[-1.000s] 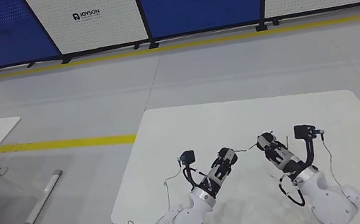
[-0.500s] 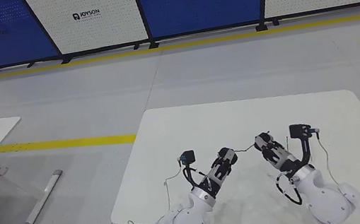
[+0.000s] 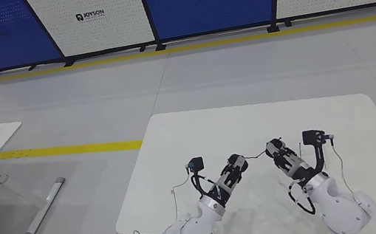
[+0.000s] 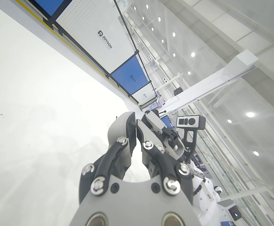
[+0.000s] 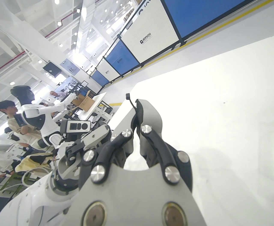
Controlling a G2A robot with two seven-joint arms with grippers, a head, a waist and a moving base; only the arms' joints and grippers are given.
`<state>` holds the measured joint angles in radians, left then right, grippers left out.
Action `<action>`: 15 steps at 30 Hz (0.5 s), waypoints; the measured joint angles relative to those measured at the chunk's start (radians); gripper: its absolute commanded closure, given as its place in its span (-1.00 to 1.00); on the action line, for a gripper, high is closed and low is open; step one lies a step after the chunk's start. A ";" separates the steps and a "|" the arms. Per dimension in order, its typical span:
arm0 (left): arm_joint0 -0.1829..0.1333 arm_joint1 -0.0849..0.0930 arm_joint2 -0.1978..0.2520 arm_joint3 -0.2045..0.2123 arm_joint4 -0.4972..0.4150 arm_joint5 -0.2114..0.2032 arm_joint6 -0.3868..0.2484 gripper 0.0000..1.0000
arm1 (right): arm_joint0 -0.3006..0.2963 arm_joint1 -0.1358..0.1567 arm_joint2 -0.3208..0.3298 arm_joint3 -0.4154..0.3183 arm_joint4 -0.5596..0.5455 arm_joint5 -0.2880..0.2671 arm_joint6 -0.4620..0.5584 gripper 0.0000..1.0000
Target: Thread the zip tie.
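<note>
Right gripper (image 5: 134, 110) jaws clamped on zip tie (image 5: 128, 96) — square head pokes just past tips. Left gripper (image 4: 135, 123) jaws pinched shut, thin dark strand nipped between them, likely tie's tail. Both above table (image 3: 323, 117). Risk: thin tail misses head slot, bends aside — or slips from pinch.

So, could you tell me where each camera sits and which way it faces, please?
Top view: overhead, looking down at the table; left arm and right arm show.
Left wrist view: on that wrist, facing along its shut jaws across the table.
Right wrist view: on that wrist, facing along jaws shut on the zip tie.
Shared: each wrist view shows the other arm's jaws.
</note>
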<state>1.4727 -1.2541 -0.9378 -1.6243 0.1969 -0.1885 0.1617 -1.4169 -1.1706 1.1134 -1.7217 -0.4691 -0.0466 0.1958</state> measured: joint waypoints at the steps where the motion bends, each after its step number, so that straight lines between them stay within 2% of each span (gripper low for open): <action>1: 0.000 0.000 0.000 0.000 0.000 0.000 0.000 1.00 | -0.001 0.000 0.002 -0.001 -0.001 -0.001 0.001 1.00; 15: 0.000 0.000 0.000 0.000 0.000 0.000 0.000 1.00 | -0.003 -0.007 0.006 -0.001 -0.019 0.001 0.023 1.00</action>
<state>1.4727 -1.2541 -0.9378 -1.6243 0.1969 -0.1885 0.1617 -1.4194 -1.1777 1.1199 -1.7225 -0.4884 -0.0452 0.2192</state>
